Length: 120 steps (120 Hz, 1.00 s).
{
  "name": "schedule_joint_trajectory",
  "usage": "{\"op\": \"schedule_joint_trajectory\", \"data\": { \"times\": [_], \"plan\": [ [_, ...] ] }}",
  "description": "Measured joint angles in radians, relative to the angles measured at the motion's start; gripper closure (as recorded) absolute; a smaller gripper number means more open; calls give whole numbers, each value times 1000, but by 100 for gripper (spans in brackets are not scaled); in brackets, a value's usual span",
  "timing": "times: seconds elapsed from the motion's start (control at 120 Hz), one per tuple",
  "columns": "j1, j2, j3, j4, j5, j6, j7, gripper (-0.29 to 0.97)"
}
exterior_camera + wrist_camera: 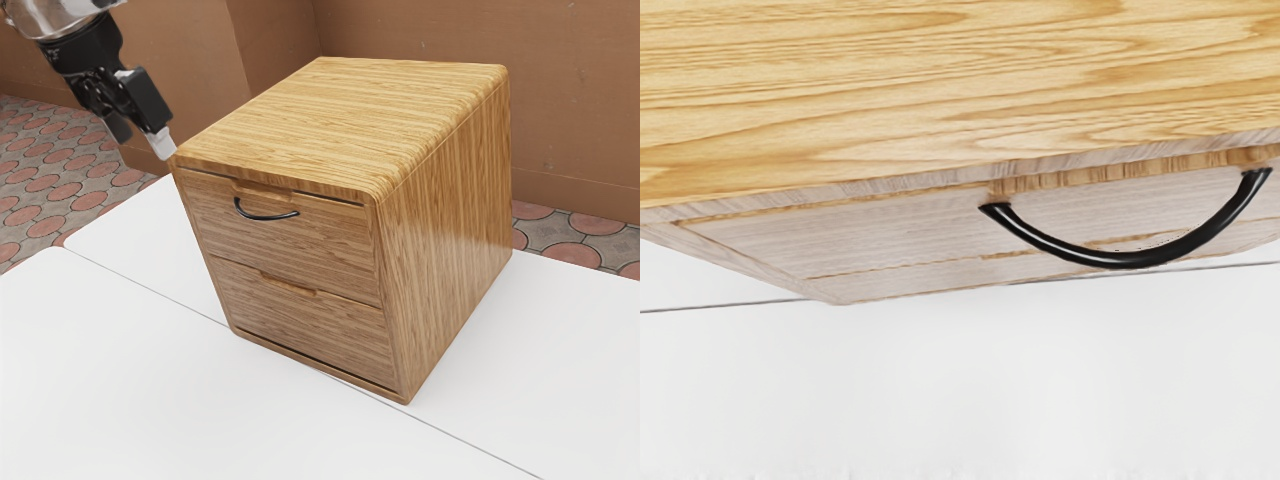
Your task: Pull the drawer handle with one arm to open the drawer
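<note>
One wooden cabinet (400,130) stands on the white desk (120,400), and it has two drawers stacked in its front face. The upper drawer (300,240) carries the single curved black handle (265,213) near the top of its front. The lower drawer (310,320) lies directly beneath it, and both sit flush with the cabinet front. One black gripper (160,143) hangs in the air beside the cabinet's upper front corner, apart from the handle. I cannot tell whether it is released or clenched. From the wrist view, the handle (1120,255) hangs just under the cabinet's top edge.
</note>
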Motion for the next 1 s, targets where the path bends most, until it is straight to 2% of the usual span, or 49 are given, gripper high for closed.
{"op": "schedule_joint_trajectory", "data": {
  "times": [0.175,0.317,0.358,0.417,0.467,0.5,0.542,0.608,0.675,0.783,1.0],
  "plan": [
    [-4,6,-2,-10,-1,-64,-2,0],
    [-18,-76,14,-17,7,-141,62,0],
    [-10,-199,9,-117,9,-131,102,0],
    [-5,-466,7,-383,8,-65,170,0],
    [-19,-643,7,-587,7,6,232,0],
    [-26,-724,6,-698,16,50,271,0],
    [-30,-770,5,-772,32,92,314,0],
    [-32,-786,7,-819,50,134,357,0],
    [-47,-744,13,-833,60,168,406,0],
    [-62,-671,9,-902,26,313,554,0],
    [-67,-627,-53,-932,5,527,810,0]
  ]
}}
